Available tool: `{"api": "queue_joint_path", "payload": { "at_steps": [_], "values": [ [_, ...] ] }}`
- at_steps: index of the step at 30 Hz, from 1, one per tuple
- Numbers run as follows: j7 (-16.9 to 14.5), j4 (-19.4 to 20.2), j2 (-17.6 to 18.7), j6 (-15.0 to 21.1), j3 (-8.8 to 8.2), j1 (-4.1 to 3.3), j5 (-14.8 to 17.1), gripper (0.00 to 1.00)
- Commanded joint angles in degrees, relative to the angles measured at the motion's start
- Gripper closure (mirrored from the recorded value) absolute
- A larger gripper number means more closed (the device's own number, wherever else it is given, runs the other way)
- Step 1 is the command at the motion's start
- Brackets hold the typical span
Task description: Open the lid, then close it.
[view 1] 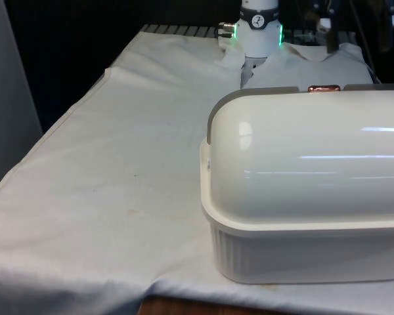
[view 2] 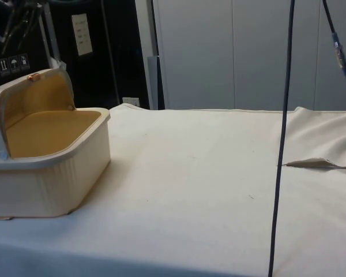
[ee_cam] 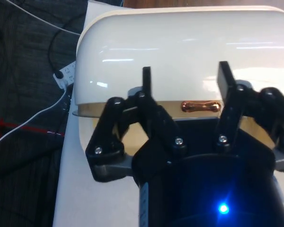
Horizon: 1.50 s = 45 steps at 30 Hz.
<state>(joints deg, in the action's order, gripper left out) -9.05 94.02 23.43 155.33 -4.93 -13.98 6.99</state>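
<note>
Currently the bread box [view 1: 302, 197] sits at the lower right of the front view with its rounded back to that camera; in the side view it is at the left edge of the frame, mouth facing into the table. Lid [view 2: 32, 95] is rolled up and back, so the tan interior [view 2: 49, 130] is exposed: the opening half looks done, closing not yet.

Gripper [ee_cam: 184, 80] hovers above the lid's front edge, fingers spread apart with nothing between them. The copper handle [ee_cam: 201, 106] lies in the gap between the two fingers [ee_cam: 146, 80], slightly beyond them, not touched.

Risks, as judgement:
- Glossy curved lid; a fingertip pushing on the shell rather than the handle could slide off.
- Handle is small; closing off-centre could pinch only one end and lose it mid-swing.
- Pulling along a straight line instead of the lid's arc could drag the whole box across the white cloth [view 1: 118, 164].
</note>
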Motion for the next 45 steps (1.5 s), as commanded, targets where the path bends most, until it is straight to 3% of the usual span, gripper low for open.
{"api": "queue_joint_path", "payload": {
  "at_steps": [1, 7, 8, 10, 13, 33, 45],
  "values": [
    [0.2, 0.0, 0.0, 0.0, -0.11, -0.06, -0.2, 0.38],
    [-0.1, 0.0, 0.0, -0.1, 0.00, 0.06, 0.0, 0.68],
    [0.1, -0.1, 0.0, 0.0, -0.11, -0.06, -0.2, 0.68],
    [0.1, -0.1, 0.0, -0.1, -0.17, -0.06, -0.2, 0.84],
    [0.0, 0.2, 0.1, 0.2, -0.06, -0.06, -0.1, 0.99],
    [-0.1, 2.3, 0.5, 0.2, 0.00, -0.06, 0.0, 1.00],
    [-0.4, 2.6, 1.5, -0.1, 0.23, 0.46, 0.4, 1.00]
  ]
}}
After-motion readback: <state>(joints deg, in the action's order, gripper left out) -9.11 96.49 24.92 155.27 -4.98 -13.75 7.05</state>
